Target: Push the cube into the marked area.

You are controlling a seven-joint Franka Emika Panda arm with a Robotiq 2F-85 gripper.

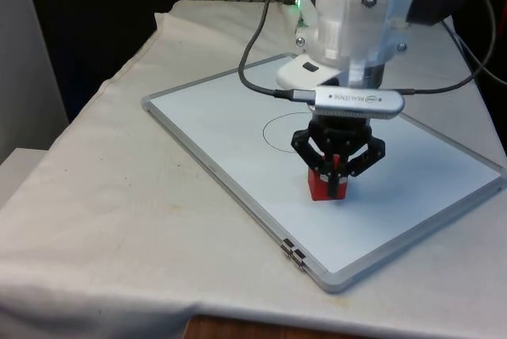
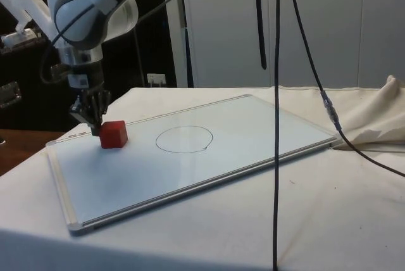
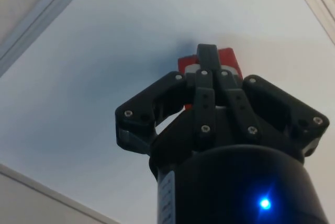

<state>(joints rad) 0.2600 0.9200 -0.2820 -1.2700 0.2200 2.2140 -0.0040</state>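
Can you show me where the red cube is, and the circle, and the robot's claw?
red cube [image 2: 114, 135], side view, on its front face.
circle [image 2: 184, 138], side view, on the board inside the drawn line.
claw [image 2: 95, 126], side view, at its fingertips beside the cube.

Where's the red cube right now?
The red cube sits on the whiteboard, outside the drawn circle, on the side view's left of it, with the gripper right against it.
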